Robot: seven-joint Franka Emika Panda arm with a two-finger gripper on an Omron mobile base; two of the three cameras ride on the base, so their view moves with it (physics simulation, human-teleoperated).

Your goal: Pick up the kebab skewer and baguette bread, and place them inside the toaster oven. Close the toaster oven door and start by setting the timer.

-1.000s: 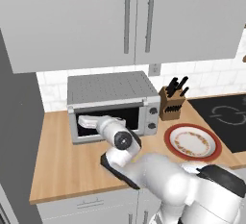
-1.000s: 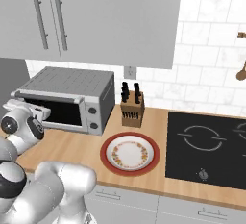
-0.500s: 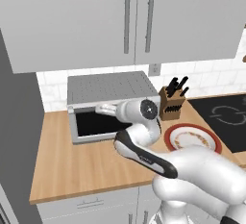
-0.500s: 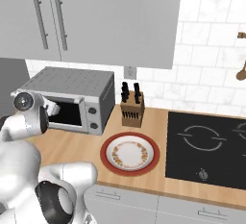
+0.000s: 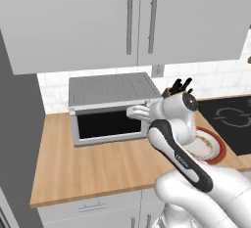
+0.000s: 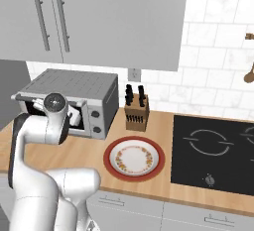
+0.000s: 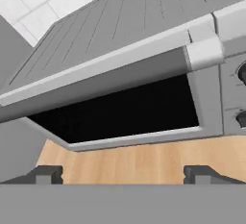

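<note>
— Two dark fingertips point(image 7: 48, 173) of mine stand far apart at the bottom of my hand view, with nothing between them. My gripper point(image 7: 124, 174) is spread wide and carries nothing

— Where are you, measured from the boxy silver-grey toaster oven point(image 5: 113, 105) with the perforated top?

— Right in front of it, toward its right end. From the left base view my hand point(image 5: 139, 112) sits against the upper right corner of the oven's front, beside the control panel. Through my own camera I look at its wide drop-down door point(image 7: 115, 100), silver frame around dark glass; behind the glass all is black to me

— Is that door shut?

— It stands upright against the oven front, as far as I can see. Whether the skewer and the bread lie inside, I cannot tell

— What else is near the oven?

— To its right, a wooden knife block point(image 6: 136, 111) with black handles stands on the pale wooden countertop point(image 5: 93, 166). In front of that block lies a round white plate with a red rim point(image 6: 134, 157), and further right of the oven is a black cooktop point(image 6: 213, 150)
</note>
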